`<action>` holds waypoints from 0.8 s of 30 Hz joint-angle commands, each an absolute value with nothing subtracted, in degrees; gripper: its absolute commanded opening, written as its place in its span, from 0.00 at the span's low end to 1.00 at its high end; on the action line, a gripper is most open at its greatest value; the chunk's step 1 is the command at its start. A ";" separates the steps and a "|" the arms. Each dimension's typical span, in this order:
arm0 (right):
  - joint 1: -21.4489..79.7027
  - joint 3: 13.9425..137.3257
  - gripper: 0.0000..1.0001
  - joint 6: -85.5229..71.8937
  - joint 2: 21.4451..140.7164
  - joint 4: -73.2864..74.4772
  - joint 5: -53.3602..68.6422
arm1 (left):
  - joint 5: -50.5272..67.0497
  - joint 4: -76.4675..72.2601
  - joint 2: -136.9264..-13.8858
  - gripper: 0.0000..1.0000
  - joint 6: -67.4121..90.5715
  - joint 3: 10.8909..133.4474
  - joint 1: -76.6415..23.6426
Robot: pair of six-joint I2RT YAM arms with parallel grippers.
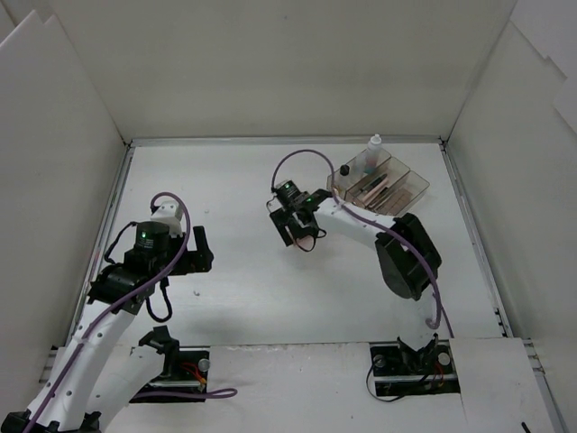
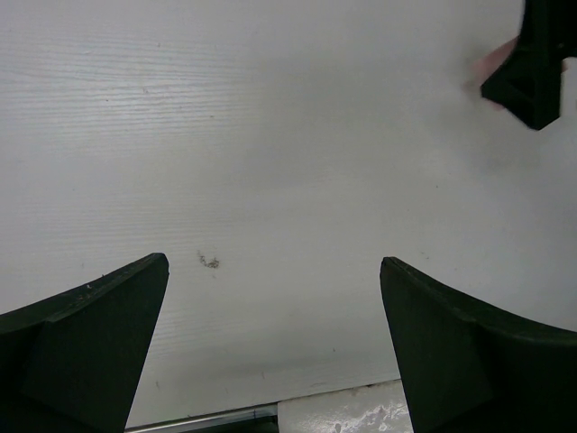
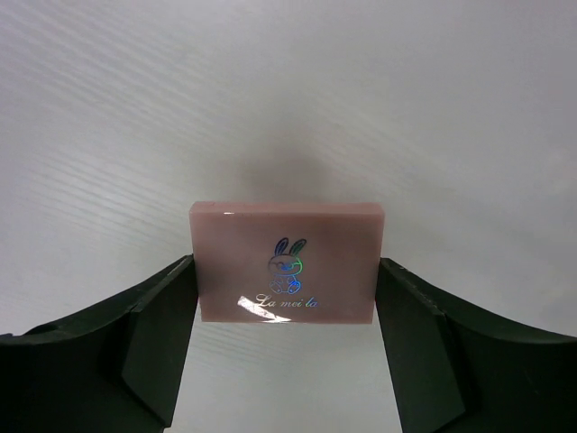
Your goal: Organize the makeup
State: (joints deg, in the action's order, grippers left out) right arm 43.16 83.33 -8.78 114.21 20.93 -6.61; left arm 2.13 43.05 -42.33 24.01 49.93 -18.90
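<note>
A pink compact (image 3: 297, 234) with a shiny rabbit print is held just above the white table. My right gripper (image 3: 287, 271) straddles it, and both fingers press against its left and right edges. From above, this gripper (image 1: 302, 236) hangs over the table's middle and hides the compact. My left gripper (image 1: 200, 248) hovers at the left, open, with bare table between its fingers (image 2: 90, 334). In the left wrist view a sliver of the pink compact (image 2: 491, 63) shows at the top right. More makeup lies in the clear tray (image 1: 410, 185) at the back right.
A small clear bottle with a white cap (image 1: 374, 142) stands at the tray's far corner, and a dark-capped item (image 1: 343, 170) at its left end. White walls enclose the table on three sides. The arm bases sit at the near edge.
</note>
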 commanded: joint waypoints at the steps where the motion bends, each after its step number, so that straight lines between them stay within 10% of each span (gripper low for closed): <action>1: 37.28 81.83 0.15 3.03 102.59 21.53 -8.19 | 2.20 40.52 -42.36 1.00 23.03 51.33 -18.46; 24: 4.40 81.03 0.24 26.28 99.22 18.64 -1.14 | 1.23 40.69 -42.19 0.99 23.38 51.24 -18.46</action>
State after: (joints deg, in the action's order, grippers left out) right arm 4.82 78.17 23.99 99.07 21.32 -2.37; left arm 2.07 43.05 -42.11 24.03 49.93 -18.90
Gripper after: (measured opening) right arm 0.696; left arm 0.996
